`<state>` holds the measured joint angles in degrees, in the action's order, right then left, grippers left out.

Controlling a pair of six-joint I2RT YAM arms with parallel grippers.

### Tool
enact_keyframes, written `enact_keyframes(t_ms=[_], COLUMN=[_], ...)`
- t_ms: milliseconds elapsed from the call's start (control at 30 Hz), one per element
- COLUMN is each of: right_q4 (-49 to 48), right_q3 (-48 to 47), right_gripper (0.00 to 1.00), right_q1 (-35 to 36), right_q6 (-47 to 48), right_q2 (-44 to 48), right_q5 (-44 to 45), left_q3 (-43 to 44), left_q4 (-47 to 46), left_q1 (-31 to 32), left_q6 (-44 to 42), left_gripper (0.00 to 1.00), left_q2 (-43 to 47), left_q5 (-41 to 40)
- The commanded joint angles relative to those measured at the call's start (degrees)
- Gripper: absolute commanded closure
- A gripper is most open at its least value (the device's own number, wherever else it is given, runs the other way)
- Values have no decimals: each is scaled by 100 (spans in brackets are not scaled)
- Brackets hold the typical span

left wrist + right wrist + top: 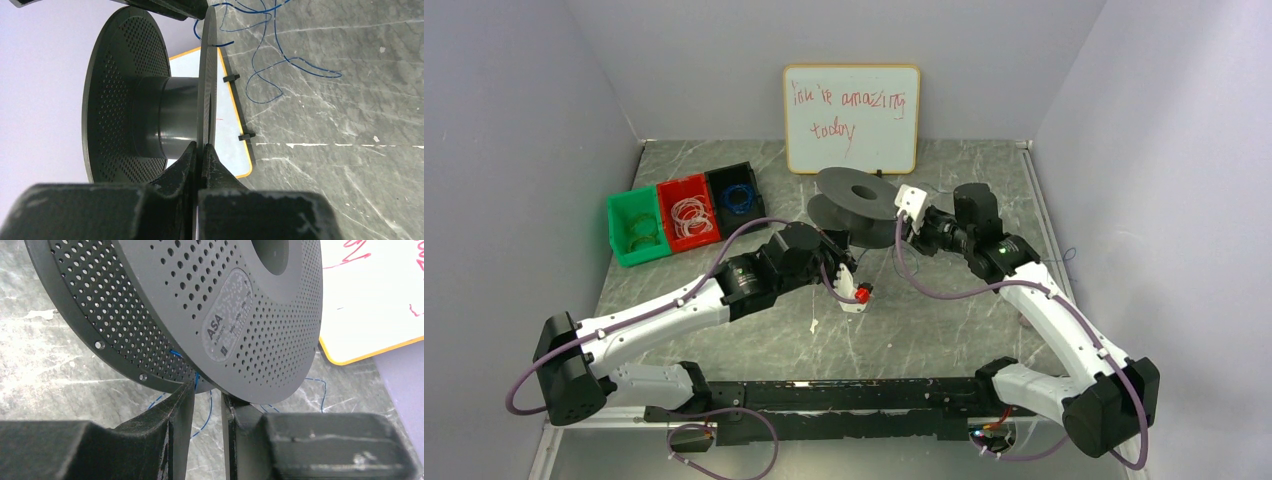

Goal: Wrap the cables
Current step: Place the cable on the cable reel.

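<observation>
Pinching the spool's (150, 115) flange tight with the left gripper (201, 147); holding the right gripper (207, 390) partly open at the spool's rim; leaving the blue cable (280, 60) looped loosely beside the spool.

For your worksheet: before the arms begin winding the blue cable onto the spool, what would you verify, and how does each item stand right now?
1. Left gripper clamped on the spool flange: ok.
2. Cable reaches the flange rim: ok.
3. Right gripper pinching the cable: not ok, its jaws stand apart around it.
4. Turns on the hub: not ok, bare.
5. Loose cable on the table free of knots: cannot tell.
</observation>
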<state>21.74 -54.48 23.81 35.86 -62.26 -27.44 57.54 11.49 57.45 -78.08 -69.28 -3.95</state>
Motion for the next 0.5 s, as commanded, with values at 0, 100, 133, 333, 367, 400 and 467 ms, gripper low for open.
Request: enact_keyframes(t_ms=[0, 100, 133, 333, 367, 400, 467], right_q4=[-392, -435, -435, -372, -358, -342, -265], right_q3=[105, 164, 165, 116, 99, 84, 51], right_gripper=[69, 69, 69, 72, 75, 78, 80], right_q1=[49, 53, 52, 49, 48, 45, 60], right_q6=[133, 190, 193, 299, 321, 336, 416], right_q2=[11, 29, 25, -29, -39, -53, -71], right_q5=[-244, -299, -305, -500, -533, -576, -639], left_q3=[460, 476, 477, 496, 503, 509, 498], left_q4=[-751, -721, -718, -702, -692, -684, -674], left_q1=[30, 29, 29, 29, 29, 29, 29], left_q6=[30, 48, 48, 59, 64, 65, 65], left_gripper=[98, 97, 98, 98, 98, 98, 98], left_q2=[72, 70, 72, 74, 72, 72, 87], left_q5=[210, 218, 219, 237, 244, 237, 232])
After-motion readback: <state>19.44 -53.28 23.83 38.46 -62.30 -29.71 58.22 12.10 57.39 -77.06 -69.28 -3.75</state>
